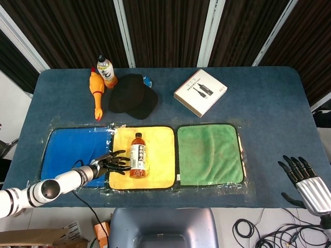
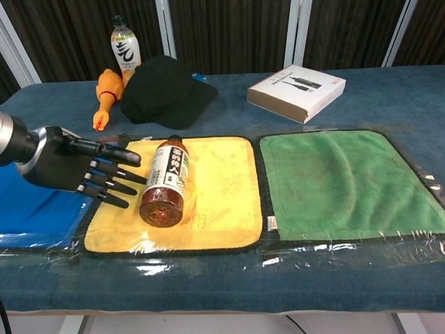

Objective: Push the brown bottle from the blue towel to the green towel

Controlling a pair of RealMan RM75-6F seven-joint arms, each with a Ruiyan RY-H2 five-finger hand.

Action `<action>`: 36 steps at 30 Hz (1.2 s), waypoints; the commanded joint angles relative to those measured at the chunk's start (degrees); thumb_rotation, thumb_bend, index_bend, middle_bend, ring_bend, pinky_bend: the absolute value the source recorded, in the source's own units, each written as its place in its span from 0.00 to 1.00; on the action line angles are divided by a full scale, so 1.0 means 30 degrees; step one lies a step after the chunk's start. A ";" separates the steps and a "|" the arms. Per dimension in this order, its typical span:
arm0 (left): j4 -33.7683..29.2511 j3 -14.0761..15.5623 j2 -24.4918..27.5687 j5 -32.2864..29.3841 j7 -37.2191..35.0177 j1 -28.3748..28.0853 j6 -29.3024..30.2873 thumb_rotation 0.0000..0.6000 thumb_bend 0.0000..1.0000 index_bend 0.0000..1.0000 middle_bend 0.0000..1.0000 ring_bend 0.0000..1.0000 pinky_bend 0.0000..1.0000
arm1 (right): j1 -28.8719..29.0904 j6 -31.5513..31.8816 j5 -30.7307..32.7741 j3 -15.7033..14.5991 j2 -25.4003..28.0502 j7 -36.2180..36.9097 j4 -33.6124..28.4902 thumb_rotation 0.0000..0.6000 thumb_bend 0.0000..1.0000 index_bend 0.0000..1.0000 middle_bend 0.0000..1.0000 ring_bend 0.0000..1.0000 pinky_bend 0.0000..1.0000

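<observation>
— Where was the brown bottle [image 2: 165, 183]?

— On its side on the yellow towel [image 2: 215, 191], between blue towel [image 1: 72, 150] and green towel [image 2: 341, 181]; white label partly readable.

— The hands?

— Left hand [image 2: 76, 170] spread, holding nothing, fingertips beside it; right hand [image 1: 302, 178] spread, idle.

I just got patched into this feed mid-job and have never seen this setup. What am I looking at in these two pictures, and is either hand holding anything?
It is a two-armed robot with finger hands, working at a blue table. One picture looks down from its head, the other looks forward from its chest.

Three towels lie in a row: blue towel, yellow towel, green towel. The brown bottle lies on its side on the yellow one, not yet on the green.

The left hand is beside the bottle with fingers spread toward it, holding nothing. The right hand hangs open over the table's near right corner.

At the back are a black cap, a rubber chicken, a drink bottle and a white box.
</observation>
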 commanded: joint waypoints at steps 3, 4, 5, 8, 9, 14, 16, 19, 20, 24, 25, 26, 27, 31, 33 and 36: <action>0.0256 0.0204 -0.0369 -0.0250 -0.0239 -0.0451 0.0137 1.00 0.13 0.00 0.18 0.13 0.41 | -0.0058 0.0113 -0.0021 0.0005 0.0007 -0.0041 -0.0052 1.00 0.14 0.00 0.01 0.00 0.00; 0.0310 0.0245 -0.0479 -0.0295 -0.0278 -0.0518 0.0171 1.00 0.13 0.00 0.18 0.13 0.41 | -0.0073 0.0168 -0.0052 0.0001 0.0008 -0.0065 -0.0059 1.00 0.14 0.00 0.01 0.00 0.00; 0.0336 0.0245 -0.0617 -0.0347 -0.0332 -0.0607 0.0219 1.00 0.13 0.00 0.18 0.13 0.41 | -0.0088 0.0228 -0.0099 -0.0011 0.0006 -0.0096 -0.0068 1.00 0.14 0.00 0.01 0.00 0.00; 0.0260 0.0059 -0.0888 -0.0382 -0.0428 -0.0796 0.0271 1.00 0.13 0.00 0.18 0.13 0.41 | -0.0082 0.0213 -0.0121 -0.0019 0.0002 -0.0128 -0.0080 1.00 0.14 0.00 0.01 0.00 0.00; 0.0219 0.0047 -0.0978 -0.0358 -0.0404 -0.0875 0.0340 1.00 0.13 0.00 0.18 0.13 0.41 | -0.0076 0.0175 -0.0117 -0.0028 0.0008 -0.0117 -0.0085 1.00 0.14 0.00 0.01 0.00 0.00; -0.0215 -0.0045 -0.1257 -0.0412 -0.0362 -0.1374 0.0743 1.00 0.13 0.00 0.18 0.14 0.41 | -0.0133 0.0340 -0.0184 -0.0053 0.0065 0.0011 -0.0054 1.00 0.14 0.00 0.01 0.00 0.00; -0.0229 0.0094 -0.1454 -0.0569 -0.0353 -0.1638 0.1030 1.00 0.13 0.00 0.18 0.14 0.41 | -0.0171 0.0440 -0.0193 -0.0045 0.0078 0.0084 -0.0011 1.00 0.14 0.00 0.01 0.00 0.00; 0.0016 0.0308 -0.1874 -0.0845 -0.0325 -0.2016 0.1332 1.00 0.13 0.00 0.18 0.14 0.41 | -0.0176 0.0461 -0.0222 -0.0065 0.0102 0.0179 0.0016 1.00 0.14 0.00 0.01 0.00 0.00; 0.0140 0.0314 -0.1975 -0.0927 -0.0340 -0.2104 0.1324 1.00 0.13 0.00 0.18 0.14 0.41 | -0.0179 0.0471 -0.0242 -0.0075 0.0106 0.0174 0.0018 1.00 0.14 0.00 0.01 0.00 0.00; 0.0790 0.0117 -0.2381 -0.1231 -0.0488 -0.2310 0.1342 1.00 0.13 0.00 0.18 0.14 0.41 | -0.0216 0.0598 -0.0336 -0.0107 0.0122 0.0162 0.0028 1.00 0.14 0.00 0.01 0.00 0.00; 0.0914 0.0054 -0.2453 -0.1299 -0.0532 -0.2344 0.1315 1.00 0.13 0.00 0.18 0.14 0.41 | -0.0228 0.0617 -0.0332 -0.0105 0.0129 0.0180 0.0041 1.00 0.14 0.00 0.01 0.00 0.00; 0.1025 -0.0023 -0.2519 -0.1354 -0.0565 -0.2376 0.1269 1.00 0.13 0.00 0.18 0.14 0.41 | -0.0236 0.0627 -0.0321 -0.0101 0.0134 0.0216 0.0053 1.00 0.14 0.00 0.01 0.00 0.00; 0.1088 -0.0129 -0.2573 -0.1393 -0.0611 -0.2385 0.1213 1.00 0.13 0.00 0.18 0.14 0.41 | -0.0244 0.0623 -0.0283 -0.0084 0.0141 0.0268 0.0069 1.00 0.14 0.00 0.01 0.00 0.00; 0.1279 -0.0429 -0.2706 -0.1418 -0.0709 -0.2383 0.0799 1.00 0.13 0.00 0.18 0.14 0.41 | -0.0257 0.0554 -0.0148 -0.0034 0.0139 0.0444 0.0149 1.00 0.14 0.00 0.01 0.00 0.00; 0.1359 -0.0537 -0.2813 -0.1417 -0.0769 -0.2387 0.0550 1.00 0.13 0.00 0.18 0.14 0.41 | -0.0268 0.0544 -0.0103 -0.0010 0.0127 0.0478 0.0194 1.00 0.14 0.00 0.01 0.00 0.00; 0.1561 -0.0517 -0.3102 -0.1263 -0.0689 -0.2515 0.0202 1.00 0.13 0.00 0.18 0.14 0.41 | -0.0259 0.0520 -0.0104 -0.0009 0.0121 0.0518 0.0205 1.00 0.14 0.00 0.01 0.00 0.00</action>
